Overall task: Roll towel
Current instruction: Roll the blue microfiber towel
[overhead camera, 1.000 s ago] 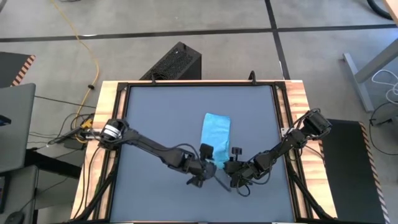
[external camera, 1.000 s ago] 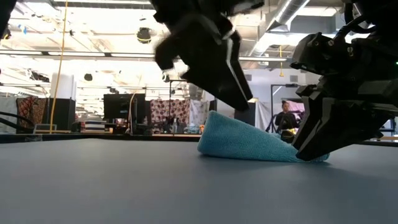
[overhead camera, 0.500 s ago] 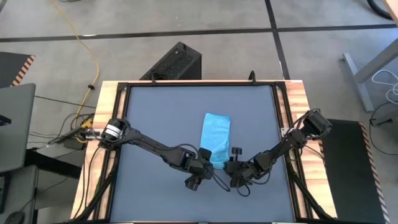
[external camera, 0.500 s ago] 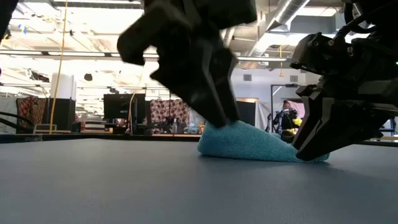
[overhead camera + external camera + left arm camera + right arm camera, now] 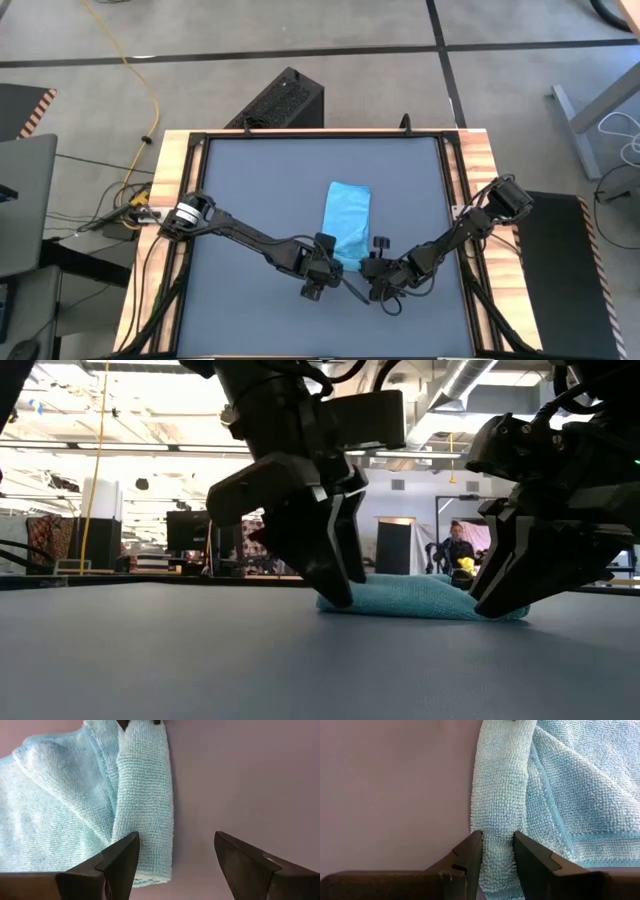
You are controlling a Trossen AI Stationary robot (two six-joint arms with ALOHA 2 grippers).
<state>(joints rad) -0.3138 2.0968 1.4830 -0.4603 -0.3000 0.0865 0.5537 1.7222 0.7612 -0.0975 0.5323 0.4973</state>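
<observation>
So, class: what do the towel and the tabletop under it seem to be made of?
The towel: soft looped cloth, likely terry or microfibre, judging by its nubbly pile and stitched hem; matte sky blue. The tabletop: a smooth, flat, dark grey sheet with a dull finish and no visible grain, possibly a mat or laminate; the look leaves it open.

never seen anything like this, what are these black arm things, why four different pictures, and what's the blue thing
These are two robot arms at a table, each ending in a two-finger gripper. One picture looks straight down from above, one looks level across the tabletop, and two come from cameras on the arms' wrists.

The blue thing is a small towel, folded into a strip, the only thing lying on the table. The job is to roll it up.

The right gripper is pinching the towel's near end between its fingers. The left gripper is down at the same end with its fingers spread open, one finger resting on the cloth and holding nothing.
</observation>
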